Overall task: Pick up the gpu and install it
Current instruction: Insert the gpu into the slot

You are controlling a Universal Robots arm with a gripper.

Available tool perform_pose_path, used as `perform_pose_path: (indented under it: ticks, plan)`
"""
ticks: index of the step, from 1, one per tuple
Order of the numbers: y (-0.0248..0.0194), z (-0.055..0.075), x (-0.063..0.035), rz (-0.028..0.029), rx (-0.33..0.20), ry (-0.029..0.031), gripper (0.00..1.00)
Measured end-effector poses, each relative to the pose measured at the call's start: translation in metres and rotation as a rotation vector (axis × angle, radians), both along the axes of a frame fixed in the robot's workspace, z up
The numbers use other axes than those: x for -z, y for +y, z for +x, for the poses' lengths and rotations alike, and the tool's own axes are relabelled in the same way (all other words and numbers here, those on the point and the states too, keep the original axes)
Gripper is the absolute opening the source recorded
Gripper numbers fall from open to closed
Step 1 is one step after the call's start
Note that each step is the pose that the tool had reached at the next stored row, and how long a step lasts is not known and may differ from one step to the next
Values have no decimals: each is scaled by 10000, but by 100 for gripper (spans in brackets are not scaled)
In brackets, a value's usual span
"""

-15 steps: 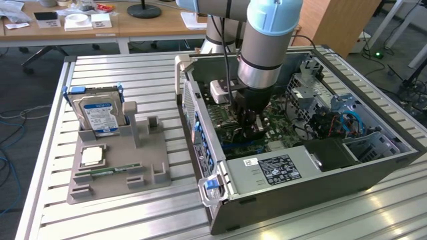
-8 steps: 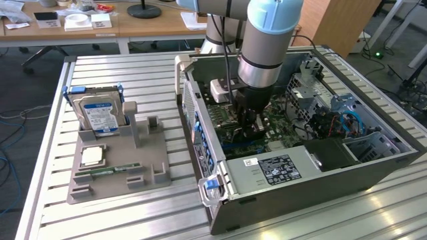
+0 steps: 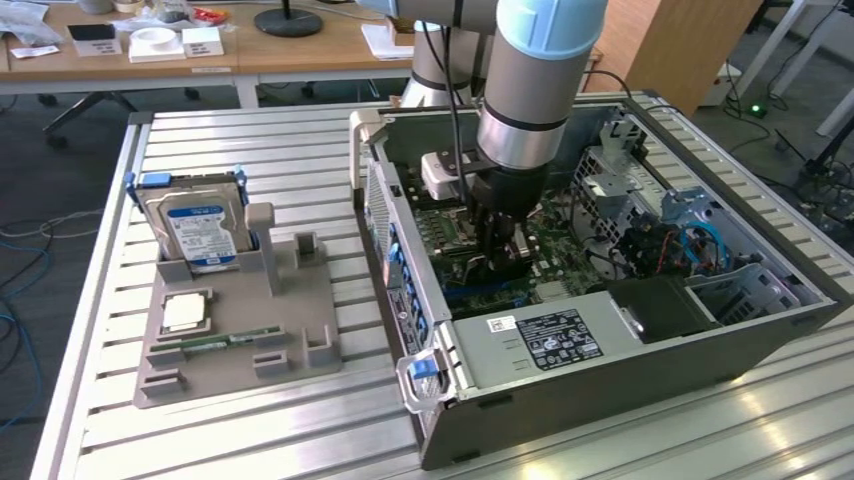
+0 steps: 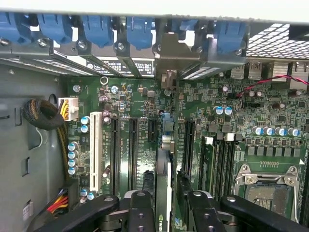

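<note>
Seen edge-on in the wrist view, the gpu [image 4: 163, 164] is a thin dark card standing upright over the green motherboard [image 4: 140, 96]. It lies along a black expansion slot, and its silvery bracket [image 4: 169, 53] reaches the case's rear slot openings beside the blue latches. My gripper [image 4: 166, 193] is part open around the card, with one black finger [image 4: 140, 212] on each flat side. In the exterior view my gripper [image 3: 503, 250] is lowered deep inside the open computer case [image 3: 400, 250], right above the board. Whether the card is fully seated I cannot tell.
A grey holder [image 3: 314, 330] at the exterior view's left carries a hard drive [image 3: 198, 228], a processor chip [image 3: 184, 312] and a green memory stick [image 3: 214, 340]. Inside the case are the power supply [image 3: 561, 340], cables [image 3: 694, 240], a white slot [image 4: 95, 150] and the processor socket [image 4: 268, 188].
</note>
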State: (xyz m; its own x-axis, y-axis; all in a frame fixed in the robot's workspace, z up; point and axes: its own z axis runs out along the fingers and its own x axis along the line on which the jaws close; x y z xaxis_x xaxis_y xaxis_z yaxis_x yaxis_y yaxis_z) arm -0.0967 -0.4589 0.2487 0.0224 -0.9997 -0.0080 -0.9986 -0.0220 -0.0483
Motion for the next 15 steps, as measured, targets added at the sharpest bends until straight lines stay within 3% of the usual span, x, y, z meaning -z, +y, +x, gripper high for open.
perform_pose_path:
  ticks: [11,15]
  plan:
    - [0,0,0,1,0,0,33]
    - [0,0,0,0,0,0,26]
